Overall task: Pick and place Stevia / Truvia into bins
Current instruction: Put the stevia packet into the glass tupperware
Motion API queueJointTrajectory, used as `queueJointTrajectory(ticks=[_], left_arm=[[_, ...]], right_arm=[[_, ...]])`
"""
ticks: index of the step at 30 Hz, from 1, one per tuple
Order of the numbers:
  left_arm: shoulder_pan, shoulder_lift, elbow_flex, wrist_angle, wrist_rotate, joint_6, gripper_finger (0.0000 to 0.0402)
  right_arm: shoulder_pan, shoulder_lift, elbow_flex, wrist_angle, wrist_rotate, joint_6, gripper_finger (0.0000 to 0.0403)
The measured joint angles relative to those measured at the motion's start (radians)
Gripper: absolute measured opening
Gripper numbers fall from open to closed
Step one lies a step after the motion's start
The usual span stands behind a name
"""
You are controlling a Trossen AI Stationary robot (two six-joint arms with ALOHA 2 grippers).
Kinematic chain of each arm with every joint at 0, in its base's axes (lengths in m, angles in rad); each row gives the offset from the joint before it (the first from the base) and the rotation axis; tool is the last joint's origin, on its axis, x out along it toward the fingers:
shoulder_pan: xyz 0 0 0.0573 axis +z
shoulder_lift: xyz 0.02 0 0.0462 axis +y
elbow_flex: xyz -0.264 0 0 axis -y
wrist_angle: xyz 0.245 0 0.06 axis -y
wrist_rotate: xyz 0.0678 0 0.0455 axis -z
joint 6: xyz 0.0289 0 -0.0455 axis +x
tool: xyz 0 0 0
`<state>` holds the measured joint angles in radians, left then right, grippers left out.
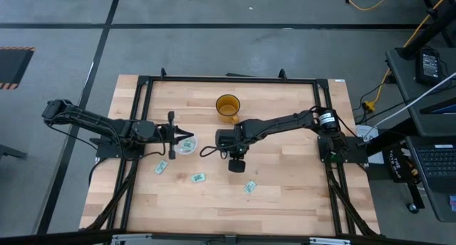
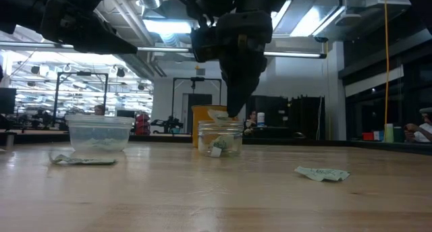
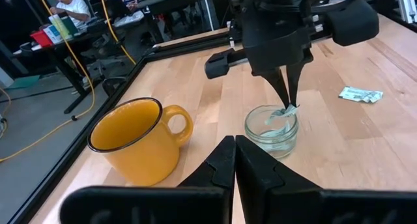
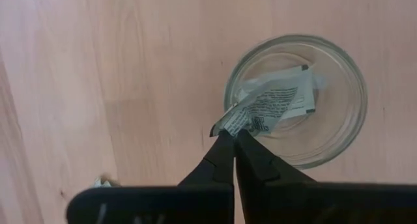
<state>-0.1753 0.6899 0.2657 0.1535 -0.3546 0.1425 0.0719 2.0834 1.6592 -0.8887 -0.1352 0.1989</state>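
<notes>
The right tool [image 4: 229, 134] hung over the small glass cup [image 4: 296, 100] near the middle of the wooden tabletop [image 1: 285, 209], its two fingers pressed together and pinching the corner of one white sachet [image 4: 270, 110] — the rest of that sachet lay over the cup's opening, partly inside it. In the left wrist view the same tool [image 3: 287, 101] pointed straight down at the cup [image 3: 272, 129], and the yellow mug [image 3: 137, 139] stood close beside the cup, not touching it. The left tool [image 3: 234, 160] was clenched too, with nothing between its fingers; from above it [image 1: 173, 137] sat at the left part of the tabletop, just beside the clear plastic cup [image 1: 187, 145], which held some paper packets. Three more sachets lay loose on the wood in the high view: one [image 1: 161, 168] near the clear cup, one [image 1: 198, 177] closer to the front edge, and one [image 1: 249, 187] more to the right — all well apart from each other. In the low view a crumpled sachet [image 2: 322, 173] lay flat at the right, and another [image 2: 81, 160] lay just in front of the clear cup [image 2: 99, 133].
</notes>
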Motion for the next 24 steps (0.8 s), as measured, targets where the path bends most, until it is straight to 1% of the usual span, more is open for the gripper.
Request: queueJointTrajectory(ticks=[6, 17, 20, 24], left_arm=[[0.000, 0.000, 0.000, 0.000, 0.001, 0.000, 0.0008], [0.000, 0.000, 0.000, 0.000, 0.001, 0.000, 0.0008], [0.000, 0.000, 0.000, 0.000, 0.001, 0.000, 0.0006], [0.000, 0.000, 0.000, 0.000, 0.001, 0.000, 0.0006]], right_arm=[[0.000, 0.000, 0.000, -0.004, 0.000, 0.002, 0.0005], [0.000, 0.000, 0.000, -0.003, 0.001, 0.031, 0.0072], [0.000, 0.000, 0.000, -0.007, 0.001, 0.027, 0.0082], [0.000, 0.000, 0.000, -0.011, 0.003, -0.006, 0.0084]])
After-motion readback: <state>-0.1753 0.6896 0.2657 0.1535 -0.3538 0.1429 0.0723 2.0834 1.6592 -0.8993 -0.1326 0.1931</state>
